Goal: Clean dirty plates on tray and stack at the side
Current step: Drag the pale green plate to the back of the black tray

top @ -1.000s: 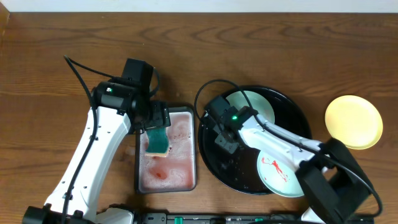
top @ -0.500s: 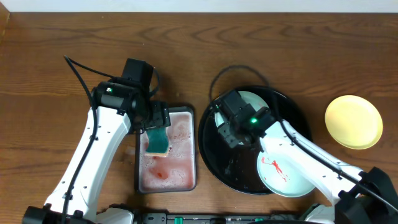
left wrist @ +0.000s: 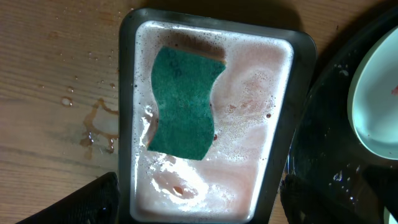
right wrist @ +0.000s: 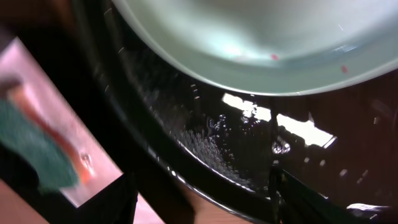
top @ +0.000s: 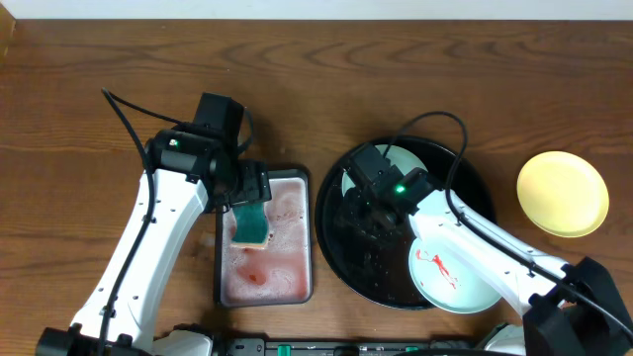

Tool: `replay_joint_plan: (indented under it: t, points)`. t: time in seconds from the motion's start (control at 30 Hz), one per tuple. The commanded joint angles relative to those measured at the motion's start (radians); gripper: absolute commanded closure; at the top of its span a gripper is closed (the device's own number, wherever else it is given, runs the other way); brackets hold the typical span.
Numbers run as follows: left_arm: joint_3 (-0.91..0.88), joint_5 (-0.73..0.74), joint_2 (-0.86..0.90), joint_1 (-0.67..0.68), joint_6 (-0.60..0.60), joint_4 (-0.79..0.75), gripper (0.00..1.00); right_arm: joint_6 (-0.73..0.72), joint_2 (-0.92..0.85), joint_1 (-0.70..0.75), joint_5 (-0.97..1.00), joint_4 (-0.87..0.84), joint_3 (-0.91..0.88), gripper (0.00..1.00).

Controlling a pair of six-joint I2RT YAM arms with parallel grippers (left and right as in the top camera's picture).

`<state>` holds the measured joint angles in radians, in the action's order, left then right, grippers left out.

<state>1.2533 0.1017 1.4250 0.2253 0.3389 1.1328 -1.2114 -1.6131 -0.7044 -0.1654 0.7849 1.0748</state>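
The black tray [top: 336, 237] holds two mint-white plates. One plate [top: 410, 163] lies at the back, partly under my right arm, with tiny red specks [right wrist: 261, 37]. The other plate [top: 450, 272] lies at the front right with red smears. A pale yellow plate [top: 562, 193] sits on the table to the right of the tray. My right gripper [top: 358, 213] [right wrist: 199, 205] hangs open over the tray's left rim [right wrist: 205, 168], holding nothing. My left gripper [top: 252, 198] [left wrist: 199, 205] is open above the green sponge [left wrist: 186, 102].
The sponge [top: 252, 225] lies in a pinkish rectangular tray [top: 309, 237] of foamy reddish water, just left of the black tray. Water drops spot the wood [left wrist: 93, 130] left of it. A black cable [top: 435, 124] loops above the tray's back.
My right gripper has gone from shut to open and risen slightly. Its arm and cable have swung round. The left arm has not moved.
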Motion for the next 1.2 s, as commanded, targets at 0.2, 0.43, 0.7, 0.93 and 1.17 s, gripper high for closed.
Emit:
replay_joint_plan:
  t: [0.2, 0.43, 0.7, 0.93, 1.17]
  points:
    - [0.001, -0.009, -0.001, -0.002, -0.009, 0.003, 0.17, -0.406, -0.022, 0.001, 0.074, -0.011, -0.077, 0.36]
    - [0.002, -0.008, -0.001, -0.002, -0.009, 0.003, 0.17, -0.521, -0.022, 0.026, 0.100, -0.150, -0.179, 0.39]
    - [0.002, -0.008, -0.001, -0.002, -0.009, 0.003, 0.17, -0.531, -0.022, 0.083, 0.156, -0.277, -0.225, 0.44]
    - [0.002, -0.008, -0.001, -0.002, -0.009, 0.003, 0.17, -0.512, -0.022, 0.110, 0.177, -0.265, -0.225, 0.60]
    - [0.002, -0.008, -0.001, -0.002, -0.009, 0.003, 0.17, -0.405, -0.022, 0.106, 0.179, -0.182, -0.225, 0.80]
